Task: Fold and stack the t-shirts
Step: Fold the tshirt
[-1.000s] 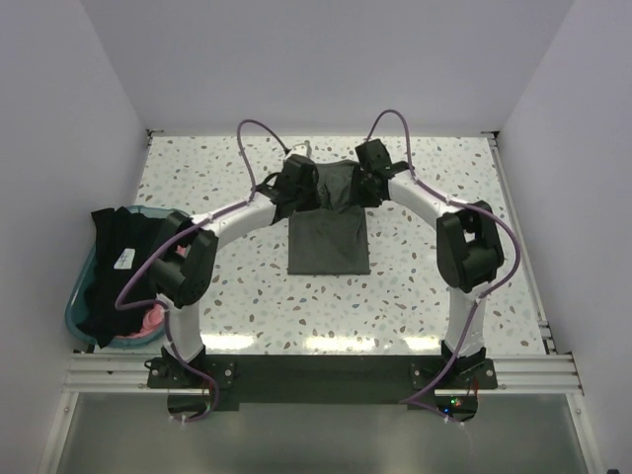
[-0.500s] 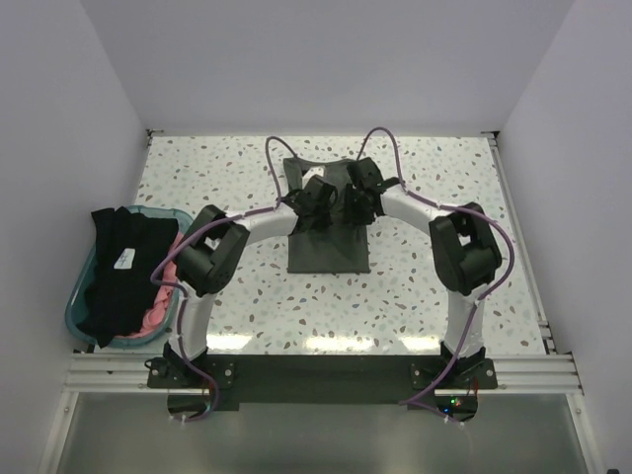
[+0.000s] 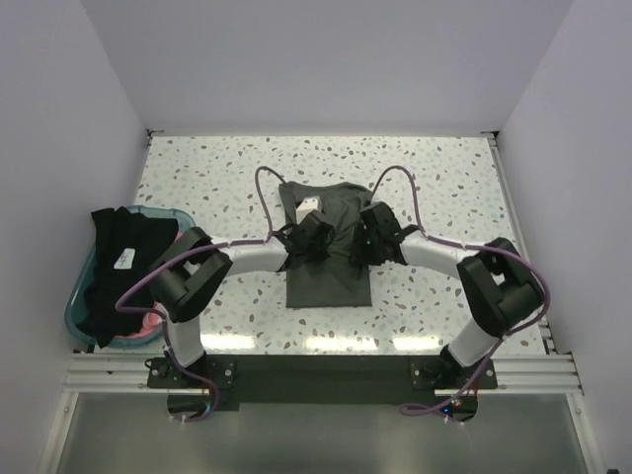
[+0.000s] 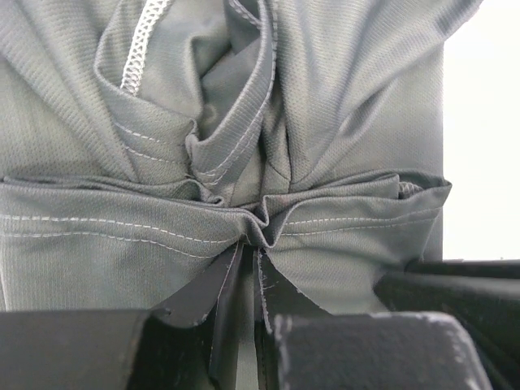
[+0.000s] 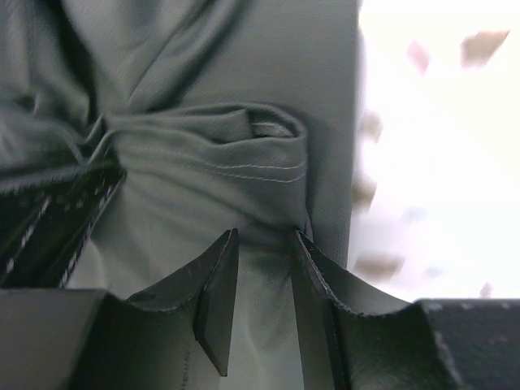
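— Where is the olive-green t-shirt [image 3: 329,284] at this moment?

— It lies on the middle of the speckled table [image 3: 444,178], between the two arms. The near part is a tidy rectangle, flat on the surface. The far part is wider and looser. Across the middle the cloth is gathered where both grippers meet it.

— What is the left gripper [image 3: 314,240] doing?

— Its jaws are almost together, and they pinch a bunch of the olive cloth. In the left wrist view the hems with their pale stitching run into the narrow slit between the jaws, and pleats spread out from that point.

— And the right gripper [image 3: 374,240]?

— It is just beside the left one, over the right side of the same shirt. Its jaws stand partly apart. A rolled hem sits right at their tips and olive cloth shows in the gap, but I cannot tell whether they really grip it.

— And the other shirts?

— They are well apart from this one, at the left edge of the table. The black t-shirt [image 3: 114,272] hangs over the teal tub [image 3: 163,212] and covers most of it. The pink t-shirt [image 3: 150,321] shows only a little, under the black one at the near side of the tub.
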`<state>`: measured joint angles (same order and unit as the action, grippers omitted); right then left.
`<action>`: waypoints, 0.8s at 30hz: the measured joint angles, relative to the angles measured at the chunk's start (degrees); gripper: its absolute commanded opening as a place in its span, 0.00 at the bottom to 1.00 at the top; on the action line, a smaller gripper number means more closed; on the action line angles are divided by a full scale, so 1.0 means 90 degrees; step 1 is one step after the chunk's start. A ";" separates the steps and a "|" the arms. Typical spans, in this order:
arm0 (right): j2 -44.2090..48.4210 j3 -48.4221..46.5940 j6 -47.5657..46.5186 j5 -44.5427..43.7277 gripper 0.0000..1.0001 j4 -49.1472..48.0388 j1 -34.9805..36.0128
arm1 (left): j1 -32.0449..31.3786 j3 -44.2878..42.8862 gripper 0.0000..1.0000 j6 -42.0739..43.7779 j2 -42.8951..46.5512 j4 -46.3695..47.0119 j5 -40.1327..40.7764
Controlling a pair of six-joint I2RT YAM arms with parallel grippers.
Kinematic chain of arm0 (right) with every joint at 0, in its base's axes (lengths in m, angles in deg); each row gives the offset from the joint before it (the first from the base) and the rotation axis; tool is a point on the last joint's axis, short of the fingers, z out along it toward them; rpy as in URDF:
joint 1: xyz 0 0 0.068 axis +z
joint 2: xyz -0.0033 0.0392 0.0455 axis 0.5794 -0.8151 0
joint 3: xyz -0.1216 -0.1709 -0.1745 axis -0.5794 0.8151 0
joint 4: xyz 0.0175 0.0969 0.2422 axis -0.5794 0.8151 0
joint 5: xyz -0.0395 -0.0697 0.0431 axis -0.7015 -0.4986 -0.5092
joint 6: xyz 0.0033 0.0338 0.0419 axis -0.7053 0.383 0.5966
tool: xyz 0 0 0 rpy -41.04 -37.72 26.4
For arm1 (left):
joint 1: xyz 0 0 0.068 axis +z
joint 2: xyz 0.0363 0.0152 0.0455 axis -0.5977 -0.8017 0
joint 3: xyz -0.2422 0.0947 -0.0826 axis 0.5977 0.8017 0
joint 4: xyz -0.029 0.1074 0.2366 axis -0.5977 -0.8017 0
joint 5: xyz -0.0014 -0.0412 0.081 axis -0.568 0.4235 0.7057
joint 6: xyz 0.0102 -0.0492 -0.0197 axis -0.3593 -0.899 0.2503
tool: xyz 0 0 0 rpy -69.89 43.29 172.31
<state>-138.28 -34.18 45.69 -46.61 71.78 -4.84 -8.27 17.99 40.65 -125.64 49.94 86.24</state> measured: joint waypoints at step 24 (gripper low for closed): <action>-0.1253 -0.3764 -0.0279 -0.1039 0.46 0.1591 0.0491 | 0.1421 -0.0423 0.43 0.0357 0.2050 -0.1282 -0.0335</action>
<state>-149.55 -68.06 43.18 -55.96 86.09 -0.42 4.52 14.19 43.87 -107.19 38.40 83.23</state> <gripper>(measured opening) 0.461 0.426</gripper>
